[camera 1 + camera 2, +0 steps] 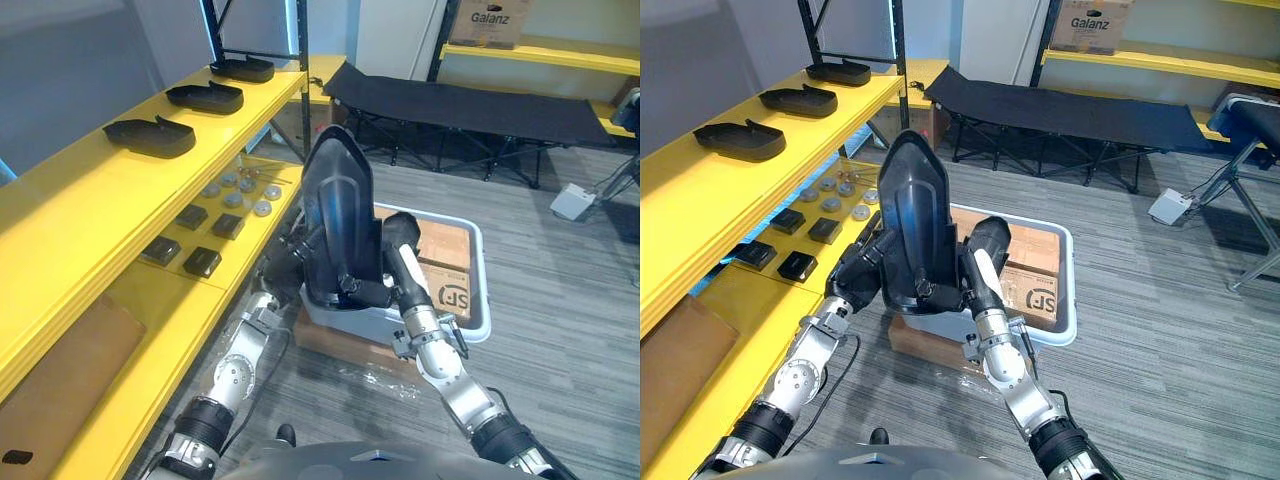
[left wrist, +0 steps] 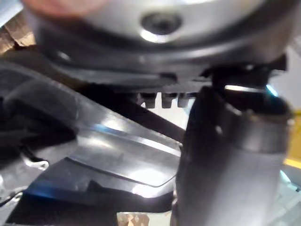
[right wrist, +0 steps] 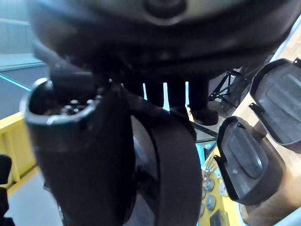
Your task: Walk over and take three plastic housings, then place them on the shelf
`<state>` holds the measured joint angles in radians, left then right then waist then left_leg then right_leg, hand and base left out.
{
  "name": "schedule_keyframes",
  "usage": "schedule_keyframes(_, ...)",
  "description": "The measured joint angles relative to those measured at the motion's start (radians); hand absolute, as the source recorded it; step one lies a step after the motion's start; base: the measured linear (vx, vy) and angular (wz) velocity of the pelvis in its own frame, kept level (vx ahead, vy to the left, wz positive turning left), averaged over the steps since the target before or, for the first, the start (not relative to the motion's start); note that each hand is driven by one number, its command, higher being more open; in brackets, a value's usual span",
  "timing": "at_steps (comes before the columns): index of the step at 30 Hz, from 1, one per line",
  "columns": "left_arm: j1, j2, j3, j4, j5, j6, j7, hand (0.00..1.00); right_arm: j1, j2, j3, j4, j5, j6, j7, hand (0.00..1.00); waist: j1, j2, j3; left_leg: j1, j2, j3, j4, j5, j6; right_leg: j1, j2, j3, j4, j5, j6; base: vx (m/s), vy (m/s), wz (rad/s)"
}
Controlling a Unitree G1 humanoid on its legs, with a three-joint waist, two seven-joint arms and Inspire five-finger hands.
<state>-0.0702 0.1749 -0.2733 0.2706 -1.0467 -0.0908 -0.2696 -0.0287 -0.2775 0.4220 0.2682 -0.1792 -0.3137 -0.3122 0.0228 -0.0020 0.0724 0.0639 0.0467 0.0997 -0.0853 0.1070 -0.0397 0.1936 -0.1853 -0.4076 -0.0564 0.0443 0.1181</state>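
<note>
I hold a large black plastic housing (image 1: 340,215) upright in my right hand, above a white bin (image 1: 474,300). My left hand (image 1: 287,264) is open at its left edge; in the left wrist view the thumb (image 2: 225,155) lies against the glossy shell (image 2: 108,160). My right hand (image 1: 393,250) grips the right side, thumb (image 3: 80,155) and fingers curled round the housing's rim (image 3: 174,174). Three more black housings (image 1: 150,137) (image 1: 206,97) (image 1: 243,69) lie in a row on the yellow top shelf (image 1: 90,200) to my left.
The lower shelf level (image 1: 160,350) holds several small grey discs (image 1: 240,192) and black blocks (image 1: 202,262). The bin sits on a cardboard box (image 1: 330,345) on grey floor. A black folding cot (image 1: 470,100) stands behind, with more yellow racking (image 1: 540,55) beyond.
</note>
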Motion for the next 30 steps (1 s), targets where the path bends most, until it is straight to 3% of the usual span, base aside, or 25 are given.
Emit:
schedule_keyframes(6, 0.0, 0.004, -0.013, 0.0, 0.187, 0.032, -0.011, 1.0, 0.0, 0.0, -0.014, -0.004, 0.001, 0.0, 0.007, 0.0, -0.002, 0.001, 0.0, 0.0, 0.0, 0.001, 0.0, -0.001, -0.001, 0.0, 0.0, 0.001, 0.0, 0.0, 0.0, 0.0, 0.0, 0.0)
schedule_keyframes(7, 0.0, 0.006, -0.02, 0.0, 0.214, 0.037, -0.011, 0.0, 0.0, 0.0, -0.016, -0.005, 0.001, 0.0, 0.008, 0.0, -0.001, 0.001, 0.0, 0.0, 0.0, 0.002, 0.0, -0.001, -0.002, 0.0, 0.0, 0.001, 0.0, 0.0, 0.0, 0.0, 0.0, 0.0)
schedule_keyframes(11, -0.001, 0.037, -0.074, -0.001, 0.393, 0.089, 0.015, 0.0, 0.001, -0.005, -0.019, -0.01, 0.03, 0.0, 0.02, 0.0, -0.003, 0.004, 0.002, -0.001, 0.0, 0.003, 0.0, -0.002, -0.003, -0.002, 0.0, 0.003, -0.001, 0.0, 0.0, 0.0, 0.0, 0.0)
schedule_keyframes(15, -0.002, 0.039, -0.134, -0.015, 0.413, 0.094, 0.088, 0.0, 0.002, -0.019, -0.017, -0.01, 0.074, 0.002, 0.026, 0.0, -0.002, 0.009, 0.004, -0.003, 0.0, 0.003, 0.0, -0.003, -0.003, -0.003, 0.0, 0.003, -0.001, 0.0, 0.0, 0.0, 0.0, 0.0)
schedule_keyframes(23, 0.0, 0.021, -0.17, -0.036, 0.354, 0.027, 0.246, 0.0, 0.0, -0.019, 0.023, -0.035, 0.12, 0.002, 0.039, 0.0, -0.001, 0.025, 0.007, -0.003, 0.007, 0.003, 0.001, -0.003, -0.003, -0.001, 0.008, 0.003, -0.01, -0.003, -0.004, 0.0, 0.0, 0.0)
schedule_keyframes(30, 0.0, 0.019, -0.18, -0.034, 0.3, -0.034, 0.291, 0.0, -0.006, 0.014, 0.026, -0.046, 0.126, 0.003, 0.038, 0.0, -0.001, 0.025, 0.007, -0.002, 0.012, 0.003, 0.001, -0.003, -0.004, 0.001, 0.015, 0.002, -0.015, -0.004, -0.007, 0.0, 0.0, 0.0)
